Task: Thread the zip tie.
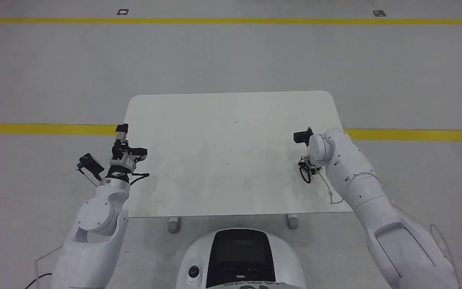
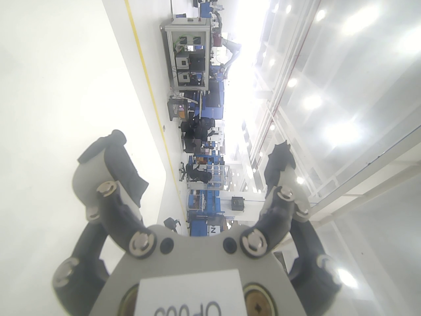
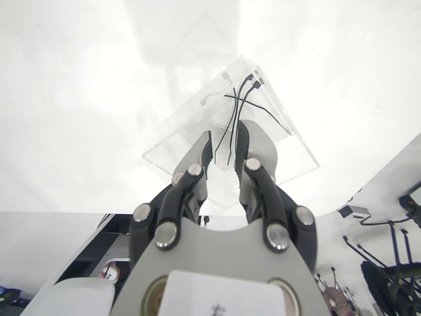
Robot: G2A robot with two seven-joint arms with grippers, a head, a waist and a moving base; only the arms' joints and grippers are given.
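Three black zip ties lie crossed in a clear plastic tray on the white table. My right gripper hangs open just above the tray. Its ribbed fingers stand on either side of the tails of two ties, with nothing gripped. From the top view, the right arm's wrist is over the table's right side. My left gripper is at the table's left edge, away from the ties. It is wide open and empty, and points out into the room.
The table's rounded front corner lies close to the tray, with floor and black stands beyond it. The broad middle of the tabletop is bare white surface. A yellow floor line runs behind the table.
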